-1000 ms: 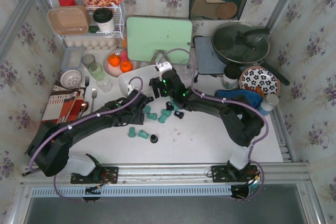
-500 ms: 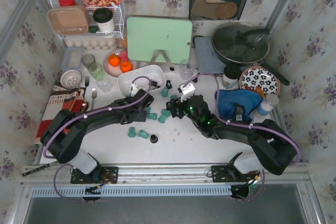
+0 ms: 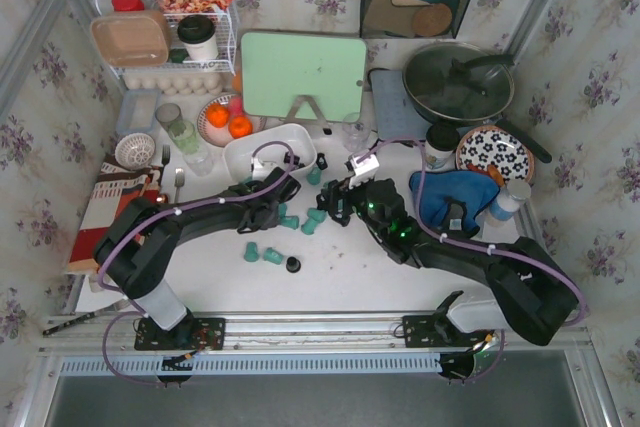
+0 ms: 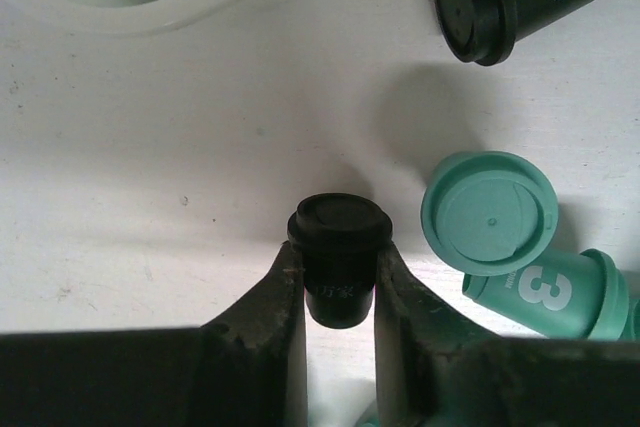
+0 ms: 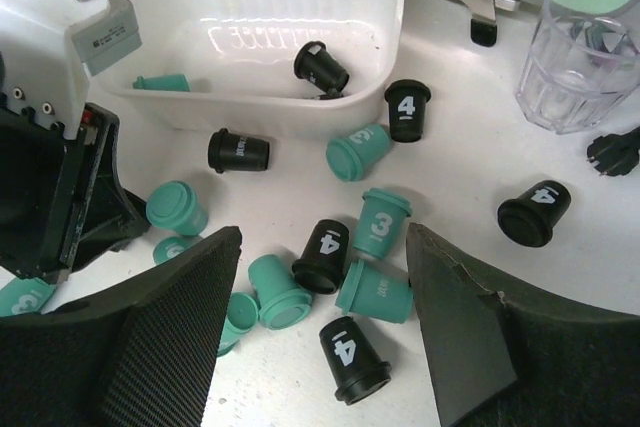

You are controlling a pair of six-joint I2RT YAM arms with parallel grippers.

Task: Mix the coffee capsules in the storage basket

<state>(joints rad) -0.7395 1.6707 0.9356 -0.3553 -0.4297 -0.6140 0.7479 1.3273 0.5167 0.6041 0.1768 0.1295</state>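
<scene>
Storage basket (image 5: 300,112) holding teal capsule (image 5: 160,83), black capsule (image 5: 320,67), left pincer (image 4: 340,292) clamped on black pod (image 4: 338,232), right pincer (image 5: 320,237) apart.

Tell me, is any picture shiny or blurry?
Right wrist view: a white glare streak shines on the storage basket's floor, and the right gripper's dark fingers look a bit soft and fuzzy. Left wrist view: the black capsule is sharp, with a grey shadow beyond it. Top external view: evenly lit, no blur.
</scene>
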